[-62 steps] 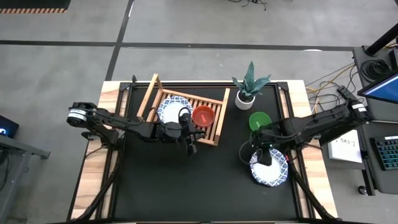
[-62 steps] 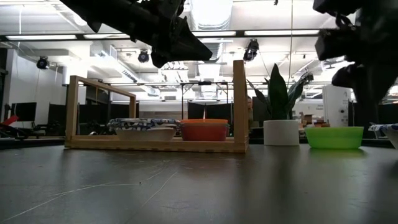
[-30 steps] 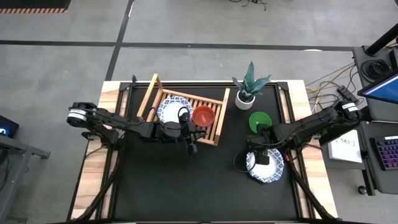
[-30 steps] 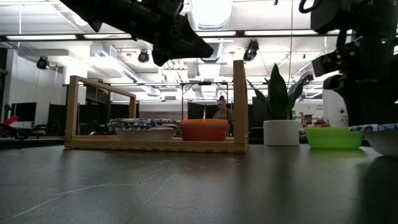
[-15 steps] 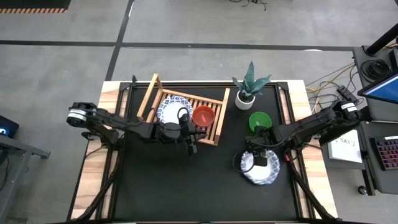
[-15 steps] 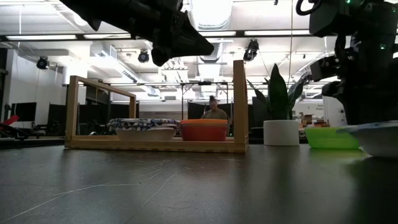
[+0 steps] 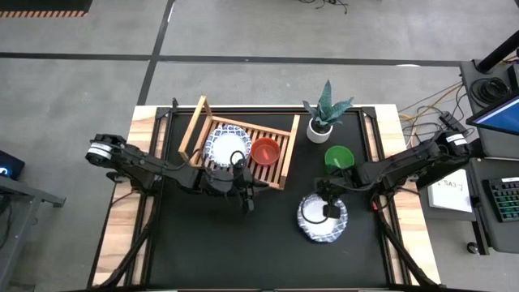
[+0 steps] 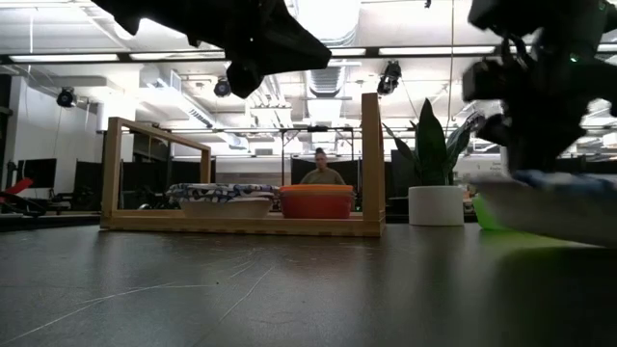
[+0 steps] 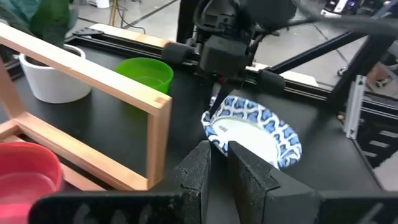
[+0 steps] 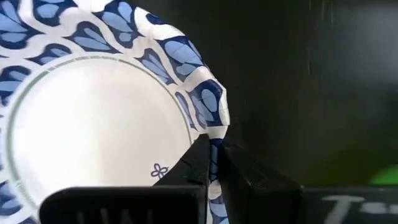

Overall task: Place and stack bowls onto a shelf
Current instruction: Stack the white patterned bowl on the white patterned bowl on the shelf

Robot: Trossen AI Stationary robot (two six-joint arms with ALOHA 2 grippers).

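In the high view the right gripper (image 7: 328,210) sits right of centre in the frame, its fingers pinched tight on the rim of a white bowl with a blue patterned rim (image 7: 322,219), which hangs tilted above the black table (image 7: 203,243); the right wrist view shows the two dark fingers closed on that rim (image 10: 211,124) with the rim crumpled between them. In the low view the held bowl (image 8: 549,204) fills the right edge, clear of the tabletop. The wooden shelf (image 7: 285,158) lies in the upper middle of the high view, with a second blue-rimmed bowl (image 7: 228,146) and a red bowl (image 7: 265,151) side by side on its slats. A green bowl (image 7: 339,157) stands to the right of the shelf, near a white plant pot (image 7: 318,130). The left gripper (image 7: 246,197) hovers just below the shelf's lower edge in the high view; its fingers (image 9: 249,180) are drawn nearly together and hold nothing. A person (image 8: 321,172) shows far behind the shelf in the low view.
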